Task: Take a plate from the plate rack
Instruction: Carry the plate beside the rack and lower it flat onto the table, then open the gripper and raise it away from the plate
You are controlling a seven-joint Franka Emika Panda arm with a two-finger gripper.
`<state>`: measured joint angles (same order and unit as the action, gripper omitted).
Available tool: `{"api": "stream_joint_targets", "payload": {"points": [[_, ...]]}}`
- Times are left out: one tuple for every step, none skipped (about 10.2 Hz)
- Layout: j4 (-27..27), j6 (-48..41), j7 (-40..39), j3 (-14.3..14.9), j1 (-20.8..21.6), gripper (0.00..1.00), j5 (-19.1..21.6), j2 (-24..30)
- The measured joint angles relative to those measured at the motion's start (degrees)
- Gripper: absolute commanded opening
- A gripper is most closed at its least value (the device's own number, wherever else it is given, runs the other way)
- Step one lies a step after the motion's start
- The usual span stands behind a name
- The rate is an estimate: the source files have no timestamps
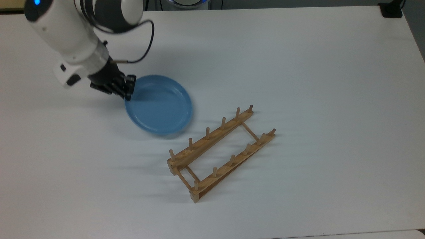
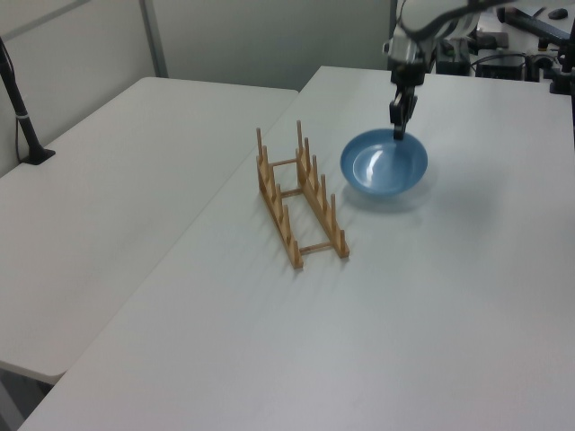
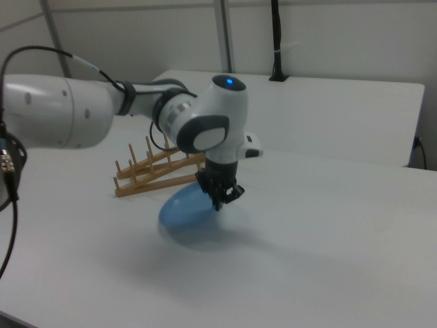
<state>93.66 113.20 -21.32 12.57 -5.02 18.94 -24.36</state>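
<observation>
Beside the plate rack [image 1: 220, 153], fingers [image 1: 128, 96] pinch the plate [image 1: 159, 105] rim — contact point hidden.

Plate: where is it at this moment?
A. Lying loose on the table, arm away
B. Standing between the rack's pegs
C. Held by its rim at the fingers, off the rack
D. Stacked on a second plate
C: the gripper pinches the plate at its rim, beside the plate rack, whose pegs stand bare.

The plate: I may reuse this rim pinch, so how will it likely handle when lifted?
The plate looks rigid, keeping its round shape while the gripper pinches only its rim. Its glossy surface may be slippery. Held off-center, it could tilt.
</observation>
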Motion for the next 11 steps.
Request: {"api": "stream_joint_targets", "payload": {"points": [[0.0,1.94,-0.61,0.02,0.0,0.0,-0.01,-1.74],[-0.03,3.05,-0.87,0.03,-0.02,0.0,-0.01,-2.83],[-0.04,3.44,-1.08,0.05,-0.02,0.18,-0.02,-3.3],[0.06,3.45,-1.29,0.06,-0.03,0.41,-0.02,-3.54],[0.34,3.45,-1.47,0.12,-0.07,0.59,-0.03,-3.71],[0.83,3.46,-1.73,0.31,-0.3,0.68,-0.04,-3.95],[1.26,3.49,-2.18,0.41,-0.73,0.78,-0.05,-4.1],[1.41,3.52,-2.83,0.98,-1.02,0.97,-0.07,-4.22],[1.41,3.52,-3.23,1.81,-1.09,1.0,-0.07,-4.21],[1.27,3.71,-3.26,2.29,-1.21,1.0,-0.07,-4.06],[0.94,4.34,-2.69,2.36,-1.21,1.0,-0.07,-3.42]]}}
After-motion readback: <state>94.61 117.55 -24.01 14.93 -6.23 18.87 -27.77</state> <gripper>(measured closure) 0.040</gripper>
